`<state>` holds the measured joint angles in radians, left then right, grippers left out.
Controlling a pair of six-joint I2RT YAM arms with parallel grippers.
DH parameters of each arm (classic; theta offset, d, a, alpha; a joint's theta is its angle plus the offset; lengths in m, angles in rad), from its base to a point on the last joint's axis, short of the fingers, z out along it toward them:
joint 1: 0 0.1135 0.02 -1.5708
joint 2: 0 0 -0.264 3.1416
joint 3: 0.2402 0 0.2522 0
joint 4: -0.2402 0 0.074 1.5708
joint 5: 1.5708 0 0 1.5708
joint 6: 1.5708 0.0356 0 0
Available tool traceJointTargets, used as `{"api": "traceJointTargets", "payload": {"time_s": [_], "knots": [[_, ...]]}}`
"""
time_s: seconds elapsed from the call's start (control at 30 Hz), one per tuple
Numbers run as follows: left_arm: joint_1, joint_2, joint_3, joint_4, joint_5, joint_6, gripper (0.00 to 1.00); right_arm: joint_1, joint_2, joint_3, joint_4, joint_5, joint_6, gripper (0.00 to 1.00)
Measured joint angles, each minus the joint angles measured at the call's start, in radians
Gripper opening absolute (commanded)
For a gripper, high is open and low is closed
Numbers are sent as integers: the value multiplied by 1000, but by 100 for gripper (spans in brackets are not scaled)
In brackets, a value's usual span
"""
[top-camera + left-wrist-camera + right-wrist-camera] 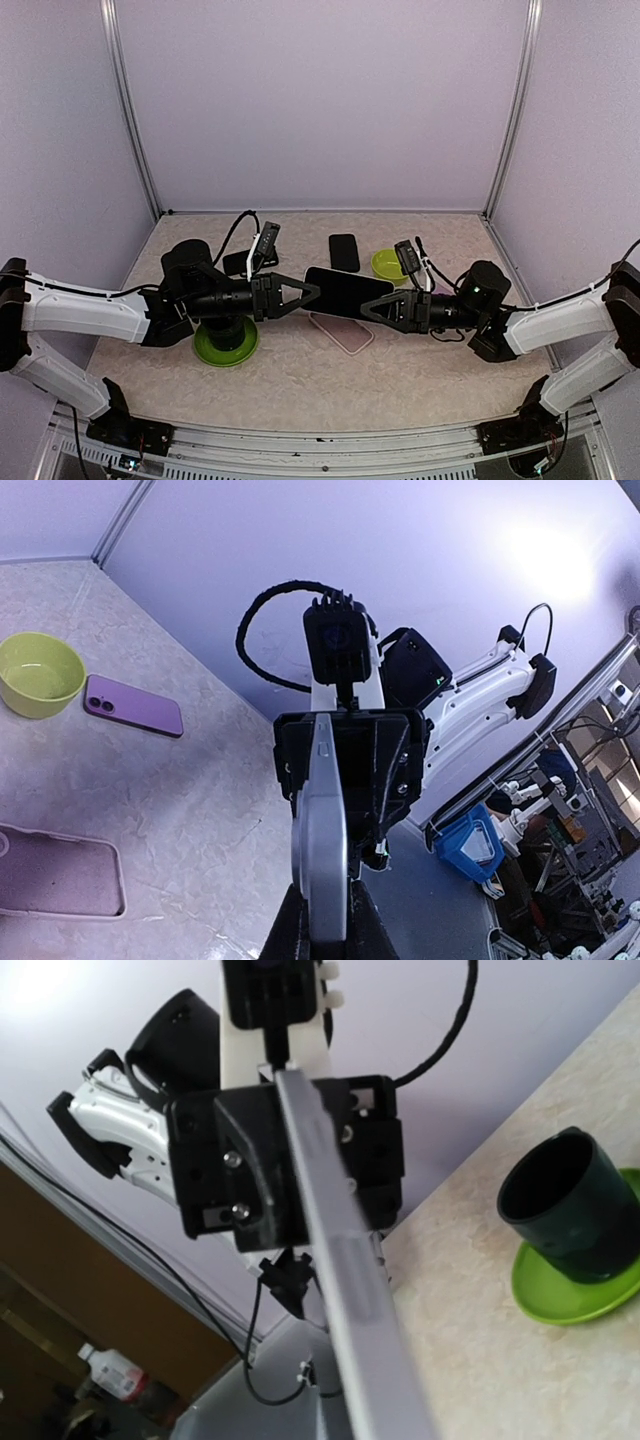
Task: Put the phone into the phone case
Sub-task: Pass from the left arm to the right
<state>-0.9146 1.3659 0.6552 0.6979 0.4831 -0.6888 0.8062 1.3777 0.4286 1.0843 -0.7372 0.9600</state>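
We note the phone [348, 291] in the air well above the phone case [342, 332], which lies flat on the table [300, 385], apparently open side up. The phone's long axis runs across, left to right. The case beneath it is skewed somewhat from that line and sits a little to the near side. The left hand [308, 293] is clenched on the phone's left end. The right hand [375, 308] is at the right end, but we cannot tell whether it pinches yet. Both hands sit about equally near the case. We judge the coming move to be a handover, with the right hand closing on the phone and the left letting go.
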Motion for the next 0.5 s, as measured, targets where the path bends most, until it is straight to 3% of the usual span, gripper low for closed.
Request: {"api": "traceJointTargets", "payload": {"time_s": [0.2, 0.27, 0.5], "knots": [[3, 0, -2, 27, 20, -14, 4, -2, 1, -3, 21, 1, 3, 5], [5, 0, -3, 32, 23, -22, 13, -4, 2, -4, 36, -8, 2, 0], [26, 4, -5, 40, 7, -25, 58, -4, 5, -16, 50, -11, 6, 0]]}}
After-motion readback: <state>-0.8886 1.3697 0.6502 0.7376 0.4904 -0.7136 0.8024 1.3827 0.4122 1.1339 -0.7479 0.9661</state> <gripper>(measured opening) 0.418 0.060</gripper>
